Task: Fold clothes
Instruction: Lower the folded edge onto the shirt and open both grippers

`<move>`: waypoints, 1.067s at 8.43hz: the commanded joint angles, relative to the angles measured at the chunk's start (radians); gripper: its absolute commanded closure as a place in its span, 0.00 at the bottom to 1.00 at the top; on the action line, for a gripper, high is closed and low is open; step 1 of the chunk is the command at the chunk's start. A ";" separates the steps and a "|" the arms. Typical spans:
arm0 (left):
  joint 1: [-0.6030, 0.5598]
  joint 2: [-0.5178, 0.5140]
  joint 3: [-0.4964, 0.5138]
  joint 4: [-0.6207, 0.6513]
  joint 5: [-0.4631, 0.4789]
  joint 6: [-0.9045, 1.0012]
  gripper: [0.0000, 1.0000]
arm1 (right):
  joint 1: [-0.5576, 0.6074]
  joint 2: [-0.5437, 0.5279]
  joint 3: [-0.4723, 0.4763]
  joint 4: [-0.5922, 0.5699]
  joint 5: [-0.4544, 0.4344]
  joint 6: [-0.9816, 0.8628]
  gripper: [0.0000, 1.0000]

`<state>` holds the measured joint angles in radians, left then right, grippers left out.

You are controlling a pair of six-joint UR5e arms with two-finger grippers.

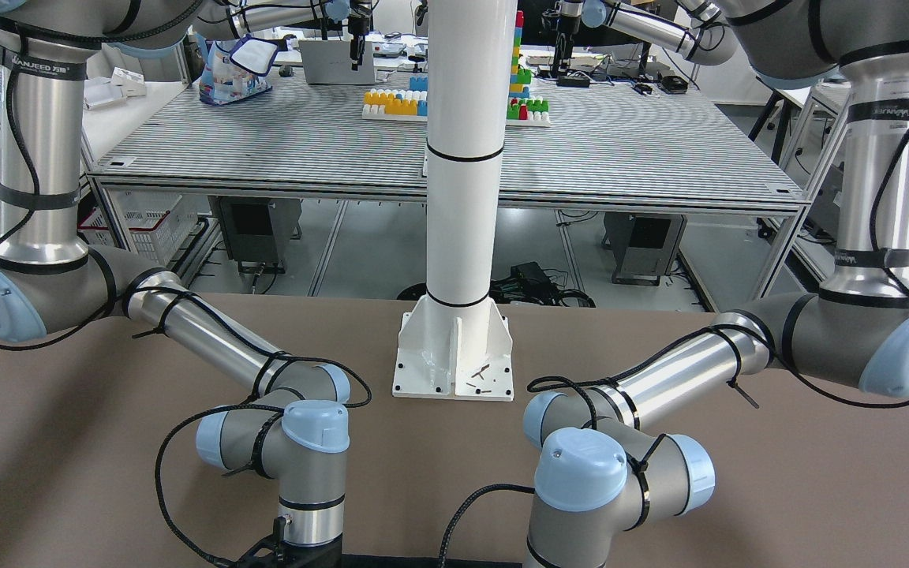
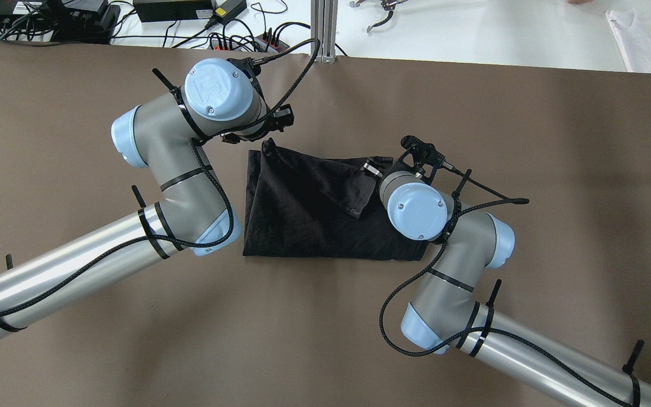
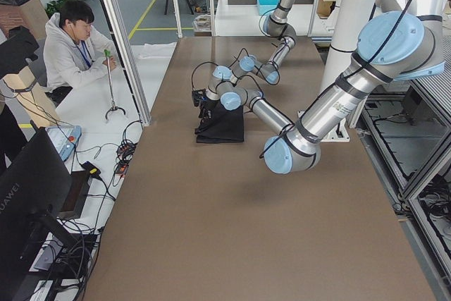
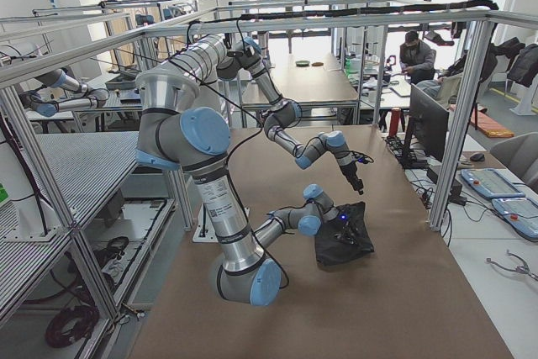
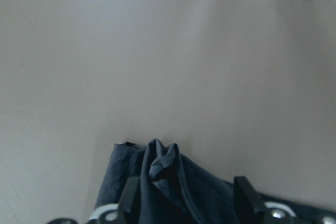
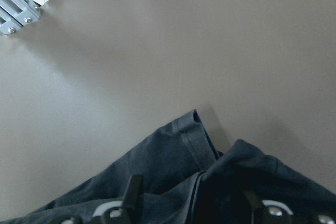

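Your left gripper (image 5: 186,183) and right gripper (image 6: 189,186) both hang released, fingers spread, over far corners of the black garment (image 2: 303,217).

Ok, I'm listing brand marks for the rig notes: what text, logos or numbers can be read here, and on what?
"WANJEED", then characters too small to read: black band on the right arm's upright link.
"HUAWEI": back of the monitor.
"UR" logo: blue cap on the left arm's joint.
Sticker on the near arm, right-side view: too small to read.
Black garment: no print visible.
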<state>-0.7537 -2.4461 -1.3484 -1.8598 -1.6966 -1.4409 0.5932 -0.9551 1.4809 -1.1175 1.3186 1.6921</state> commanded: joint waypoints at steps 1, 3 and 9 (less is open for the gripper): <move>-0.003 0.038 -0.079 -0.009 0.002 0.001 0.00 | 0.011 -0.001 0.030 0.045 0.008 0.021 0.10; -0.003 0.071 -0.121 -0.009 0.002 0.001 0.00 | -0.004 -0.040 0.085 0.042 0.005 0.178 0.16; -0.003 0.084 -0.121 -0.012 0.000 0.002 0.00 | -0.147 -0.021 0.046 0.036 -0.106 0.259 0.38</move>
<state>-0.7563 -2.3705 -1.4696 -1.8692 -1.6965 -1.4403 0.4769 -0.9902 1.5482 -1.0805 1.2589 1.9488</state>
